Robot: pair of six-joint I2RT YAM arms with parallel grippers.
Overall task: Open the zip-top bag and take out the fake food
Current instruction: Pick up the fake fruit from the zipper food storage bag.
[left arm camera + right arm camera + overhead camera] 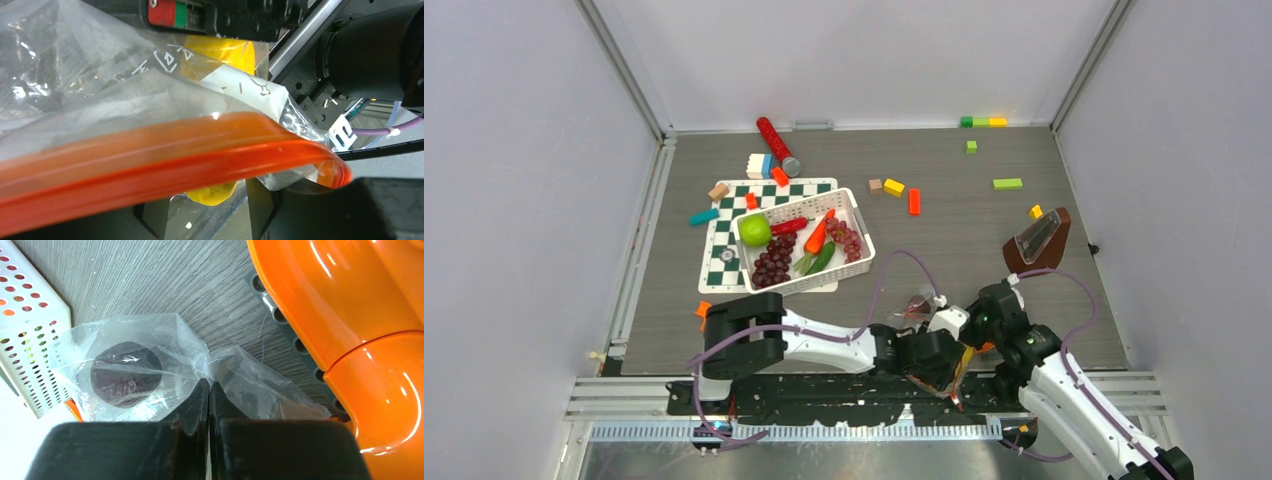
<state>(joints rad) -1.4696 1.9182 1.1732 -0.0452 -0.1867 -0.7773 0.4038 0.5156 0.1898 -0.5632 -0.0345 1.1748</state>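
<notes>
We find zip-top bag (921, 304) just near-right of white basket (854, 262). Right gripper (209, 390) pinched tight on clear film, basket side. Orange zip strip (175, 150) runs crosswise over left gripper (207, 210), away from basket; whether that one grips, we cannot tell. Yellow piece (225, 52) inside.
</notes>
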